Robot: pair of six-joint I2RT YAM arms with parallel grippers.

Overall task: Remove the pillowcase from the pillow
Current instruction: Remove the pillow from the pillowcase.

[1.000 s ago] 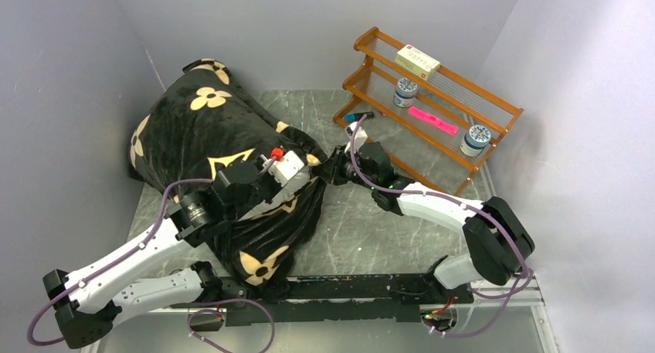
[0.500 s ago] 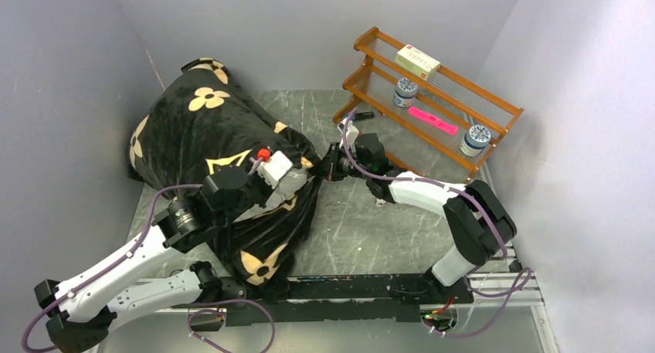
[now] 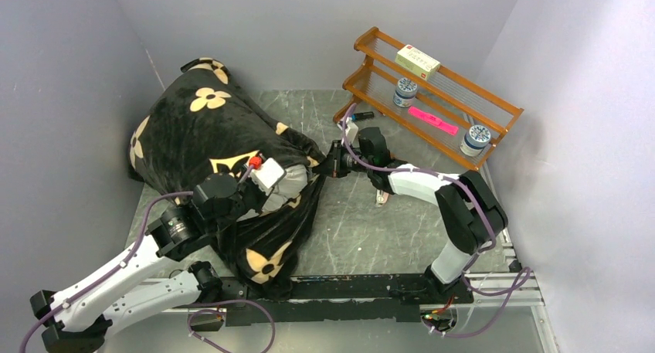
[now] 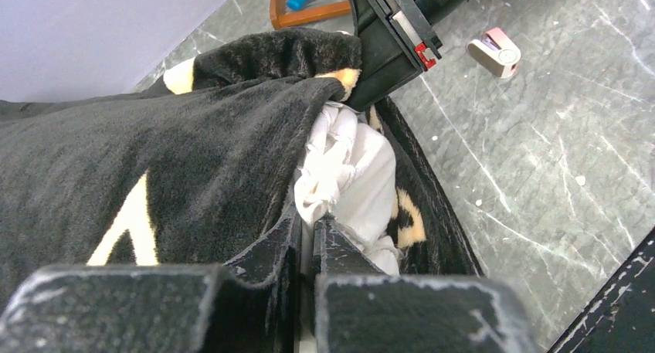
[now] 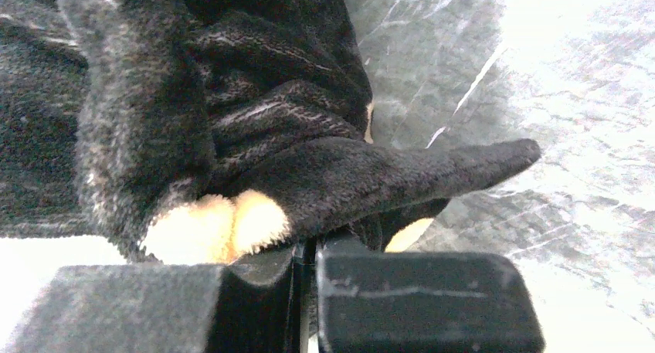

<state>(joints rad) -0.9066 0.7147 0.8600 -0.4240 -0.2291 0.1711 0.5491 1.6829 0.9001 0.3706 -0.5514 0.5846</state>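
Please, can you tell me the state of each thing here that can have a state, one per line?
pillowcase: on the pillow, open end bunched between the two hands.
pillow: almost all covered, a white corner shows at the opening.
left hand: shut on the pillow's white corner.
right hand: shut on the pillowcase edge.
wooden rack: upright, two jars standing on it.

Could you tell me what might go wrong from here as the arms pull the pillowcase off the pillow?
1. The right gripper pinches only a small fold of the pillowcase; the plush could slip out under pull.
2. The left gripper nips a thin bunch of the white pillow with the case's hem against one finger, so it may drag both.
3. The wooden rack stands close behind the right arm; a wide pull could knock it.
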